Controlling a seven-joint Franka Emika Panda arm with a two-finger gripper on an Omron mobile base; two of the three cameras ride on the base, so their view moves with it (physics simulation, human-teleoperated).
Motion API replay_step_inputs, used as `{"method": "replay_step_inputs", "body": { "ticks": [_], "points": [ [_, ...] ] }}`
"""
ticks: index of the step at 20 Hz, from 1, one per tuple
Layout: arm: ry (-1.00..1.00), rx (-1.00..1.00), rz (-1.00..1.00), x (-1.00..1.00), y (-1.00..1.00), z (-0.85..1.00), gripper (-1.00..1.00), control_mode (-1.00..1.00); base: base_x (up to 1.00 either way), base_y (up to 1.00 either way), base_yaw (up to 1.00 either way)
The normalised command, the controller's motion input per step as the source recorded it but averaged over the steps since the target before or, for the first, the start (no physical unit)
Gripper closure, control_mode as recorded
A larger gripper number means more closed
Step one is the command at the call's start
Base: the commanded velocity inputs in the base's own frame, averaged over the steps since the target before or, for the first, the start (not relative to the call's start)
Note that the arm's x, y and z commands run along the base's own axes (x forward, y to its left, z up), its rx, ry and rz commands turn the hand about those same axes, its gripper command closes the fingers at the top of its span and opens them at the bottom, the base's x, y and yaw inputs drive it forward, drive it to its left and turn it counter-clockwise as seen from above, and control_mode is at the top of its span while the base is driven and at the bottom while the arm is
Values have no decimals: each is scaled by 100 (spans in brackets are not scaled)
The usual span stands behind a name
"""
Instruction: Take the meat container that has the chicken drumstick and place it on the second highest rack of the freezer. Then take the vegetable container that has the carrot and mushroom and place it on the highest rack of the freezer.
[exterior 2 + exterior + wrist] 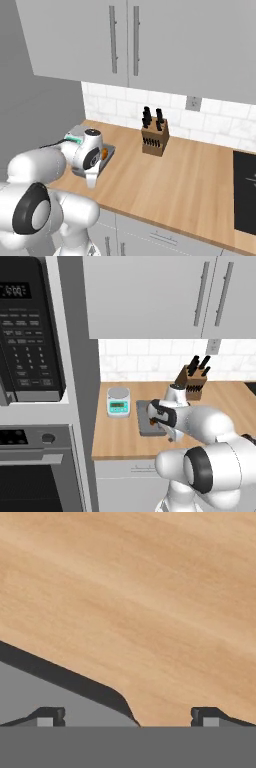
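A home kitchen: a wooden bench (220,401) runs under white wall cabinets (150,296) and a tiled backsplash (220,120). On it stand a knife block (154,137) and, left of that, a kitchen scale (118,401); further left, a microwave (27,331) sits above an oven (35,471).

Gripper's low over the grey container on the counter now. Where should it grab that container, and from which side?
Probably the rim, from above. The grey container is a shallow flat tray, so one wall is the likely hold. In the hand view its rounded corner sits by one fingertip, the other over bare counter, so the open gripper straddles that edge; straight down should suit.
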Motion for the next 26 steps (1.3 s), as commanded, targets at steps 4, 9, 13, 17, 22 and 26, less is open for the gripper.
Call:
{"method": "replay_step_inputs", "body": {
  "ticks": [4, 9, 13, 17, 22, 26],
  "points": [
    [7, 0, 0, 43, 0, -30, -100, -100, 0, 0, 0],
    [9, 0, 1, 41, 0, -25, -100, -100, 0, 0, 0],
    [1, 0, 2, 11, 0, -9, -100, -100, 0, 0, 0],
    [0, 0, 0, -1, 15, -36, -100, -100, 0, 0, 0],
    [-4, 0, 0, -7, 22, -23, 100, -100, 0, 0, 0],
    [-11, 0, 0, -25, 5, 0, 100, -100, 0, 0, 0]
  ]
}}
